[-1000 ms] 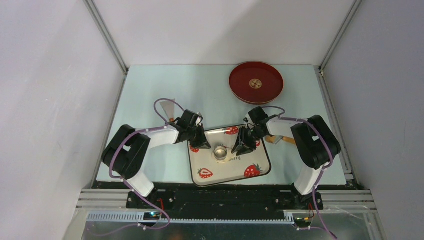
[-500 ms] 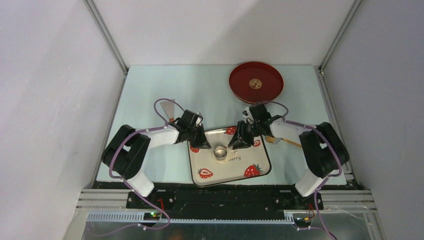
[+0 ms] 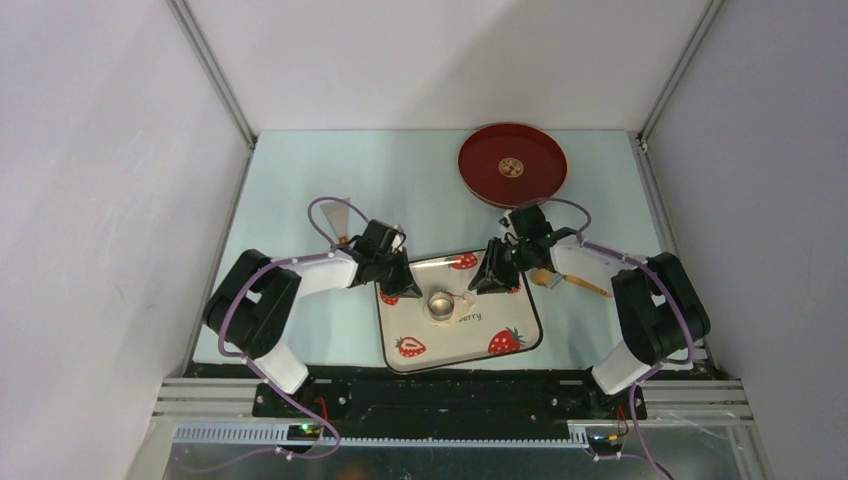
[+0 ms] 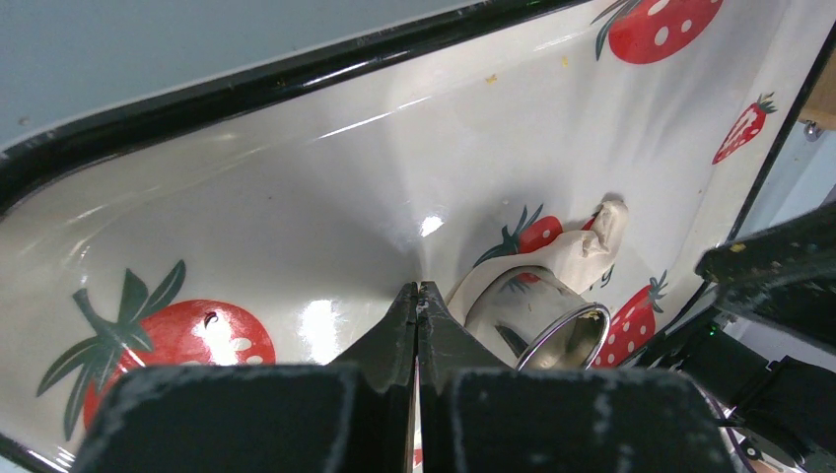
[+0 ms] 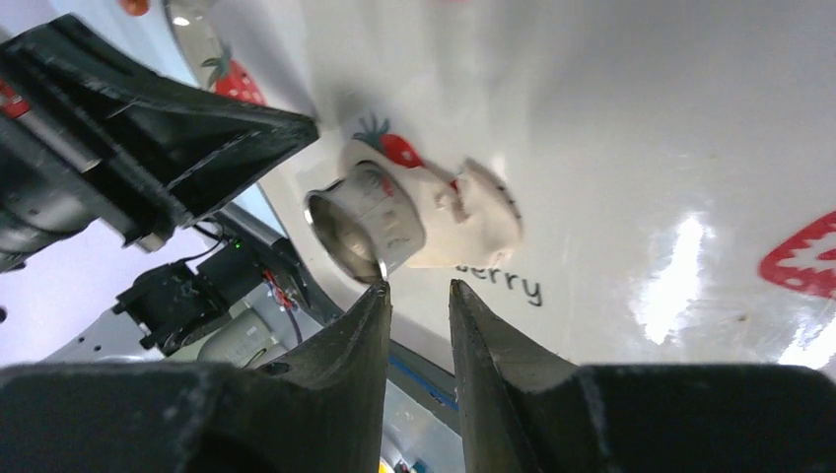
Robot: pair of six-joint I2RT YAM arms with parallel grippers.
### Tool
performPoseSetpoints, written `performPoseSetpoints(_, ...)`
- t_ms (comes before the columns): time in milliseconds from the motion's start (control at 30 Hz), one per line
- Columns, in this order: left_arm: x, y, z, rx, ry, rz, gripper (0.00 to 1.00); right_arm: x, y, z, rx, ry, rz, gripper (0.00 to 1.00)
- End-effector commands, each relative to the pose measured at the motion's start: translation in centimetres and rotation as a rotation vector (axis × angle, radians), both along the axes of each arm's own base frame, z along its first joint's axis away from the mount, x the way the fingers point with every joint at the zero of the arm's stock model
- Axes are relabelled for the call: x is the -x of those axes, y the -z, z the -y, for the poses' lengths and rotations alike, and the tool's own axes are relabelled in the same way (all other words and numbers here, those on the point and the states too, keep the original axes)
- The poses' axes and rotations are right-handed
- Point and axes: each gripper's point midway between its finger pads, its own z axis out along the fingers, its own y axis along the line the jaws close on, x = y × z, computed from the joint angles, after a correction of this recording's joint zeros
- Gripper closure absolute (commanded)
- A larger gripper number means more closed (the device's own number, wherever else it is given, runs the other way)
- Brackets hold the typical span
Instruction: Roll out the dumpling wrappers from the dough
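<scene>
Two arms lean in over the strawberry plate (image 3: 455, 345) on the counter (image 3: 330, 180). The left end effector (image 4: 416, 296) has its fingers pressed tight together with nothing between them, its tips low over the plate's far-left part. The right end effector (image 5: 416, 288) shows a narrow gap between its fingers, empty, and hangs just right of the ring cutter (image 5: 360, 232). That steel cutter stands near the plate's middle. The dough (image 5: 463, 222) lies on the plate, bunched against the cutter's base, with a lumpy strip trailing toward the right arm's side. A wooden roller (image 3: 575, 282) lies on the counter, right of the plate. A red tray (image 3: 480, 165) sits at the far right.
</scene>
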Motion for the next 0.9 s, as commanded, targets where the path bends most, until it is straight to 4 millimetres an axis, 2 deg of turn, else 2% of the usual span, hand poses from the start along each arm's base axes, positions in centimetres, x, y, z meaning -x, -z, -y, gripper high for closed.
performPoseSetpoints(0,3.0,5.0,-4.9,-0.249,-0.022,-0.112,1.00,0.9,2.7,1.0,0.054,0.009,-0.084,0.68)
performPoseSetpoints(167,3.0,5.0,-4.9,-0.248,-0.021,-0.112,1.00,1.6,4.9,0.6,0.031,0.009,-0.160,0.68)
performPoseSetpoints(367,3.0,5.1,-4.9,-0.248,-0.020,-0.112,1.00,2.0,6.0,0.3,0.020,0.005,-0.193,0.69)
performPoseSetpoints(633,3.0,5.1,-4.9,-0.249,-0.017,-0.112,1.00,1.4,6.5,-0.2,0.003,0.014,-0.186,0.75)
performPoseSetpoints(867,3.0,5.1,-4.9,-0.248,-0.016,-0.113,1.00,1.1,4.8,-1.7,-0.041,-0.019,-0.124,0.81)
